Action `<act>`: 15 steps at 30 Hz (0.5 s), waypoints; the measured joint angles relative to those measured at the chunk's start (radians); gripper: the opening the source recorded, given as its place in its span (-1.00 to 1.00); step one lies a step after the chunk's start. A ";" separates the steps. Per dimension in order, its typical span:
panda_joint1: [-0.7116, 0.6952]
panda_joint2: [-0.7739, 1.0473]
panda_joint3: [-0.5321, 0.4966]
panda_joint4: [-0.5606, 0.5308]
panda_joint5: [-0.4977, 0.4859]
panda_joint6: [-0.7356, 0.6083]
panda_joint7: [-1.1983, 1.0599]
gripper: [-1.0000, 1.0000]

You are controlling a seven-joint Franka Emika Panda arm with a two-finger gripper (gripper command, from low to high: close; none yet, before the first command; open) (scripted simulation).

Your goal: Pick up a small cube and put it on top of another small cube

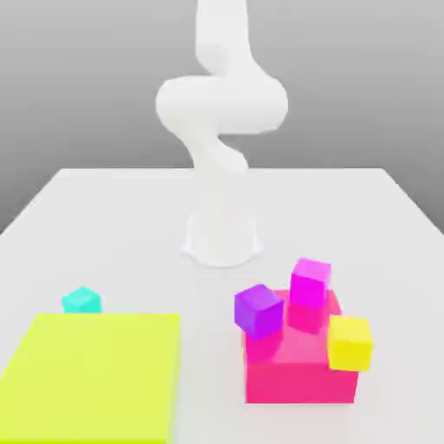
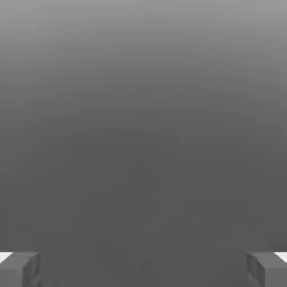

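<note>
Your gripper (image 2: 143, 269) has its fingers (image 2: 19, 268) spread wide apart with nothing between them, facing only plain grey backdrop. The white table (image 1: 130, 217) carries the small cyan cube (image 1: 81, 300), resting at the far edge of a flat yellow slab (image 1: 95, 373); I cannot tell where it lies relative to your gripper. A purple cube (image 1: 258, 310), magenta cube (image 1: 310, 282) and yellow cube (image 1: 349, 342) sit on the pink block (image 1: 299, 377).

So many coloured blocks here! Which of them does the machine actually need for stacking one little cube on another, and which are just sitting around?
Part of the job:
- cyan cube, the one to pick up
- hand, fingers wide apart, holding nothing
- a small cube to stack on; which one, the pictures cannot tell

Lying about, unless chosen:
- purple cube
- magenta cube
- yellow cube
- big pink block
- flat yellow-green slab
</note>
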 joint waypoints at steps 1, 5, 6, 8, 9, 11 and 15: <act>-0.020 0.027 -0.004 -0.020 -0.017 0.018 0.006 0.00; -0.097 0.127 -0.027 -0.093 -0.074 0.089 0.022 0.00; -0.115 0.151 -0.035 -0.111 -0.088 0.106 0.026 0.00; -0.151 0.200 -0.054 -0.147 -0.113 0.140 0.031 0.00; -0.168 0.225 -0.065 -0.165 -0.125 0.157 0.034 0.00; -0.203 0.274 -0.088 -0.201 -0.147 0.191 0.036 0.00; -0.267 0.370 -0.143 -0.273 -0.181 0.260 0.035 0.00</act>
